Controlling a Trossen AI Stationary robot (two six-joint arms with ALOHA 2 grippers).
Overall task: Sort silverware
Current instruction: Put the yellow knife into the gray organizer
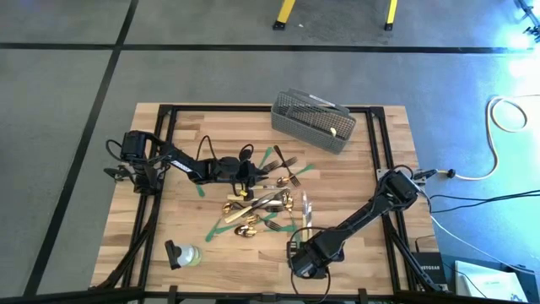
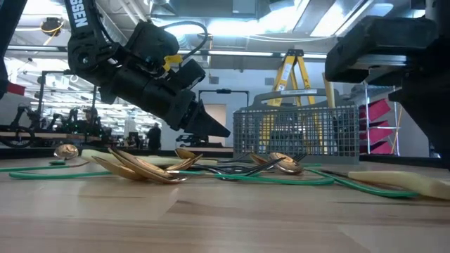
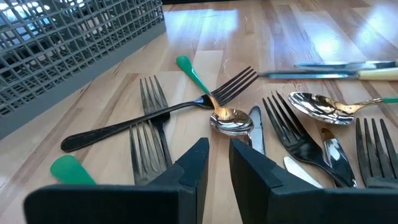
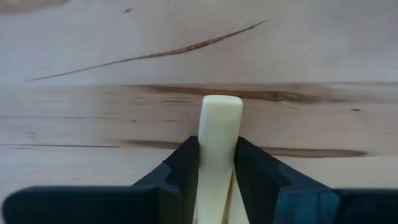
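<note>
The silverware lies in a loose pile at the table's middle (image 1: 266,203): gold spoons (image 3: 233,119), dark forks (image 3: 149,118) and knives (image 3: 348,74), some with green handles. My left gripper (image 3: 219,149) slants down at the pile's left edge, just short of a gold spoon. Its fingers are a narrow gap apart, with nothing between them. My right gripper (image 4: 217,146) points down near the table's front edge (image 1: 299,247) and is shut on a cream-handled knife (image 4: 220,118). My right gripper pinches the knife's cream handle (image 4: 220,134) by its two long sides, a little short of its blunt free end (image 4: 221,102). The fingers come from above and lie across the handle. The handle lies flat along the wooden table top (image 2: 415,184).
A grey wire mesh basket (image 1: 312,121) stands at the table's far edge, with some cutlery in it. A small greenish bottle with a dark cap (image 1: 184,253) lies near the front left corner. Bare wood lies on either side of the pile.
</note>
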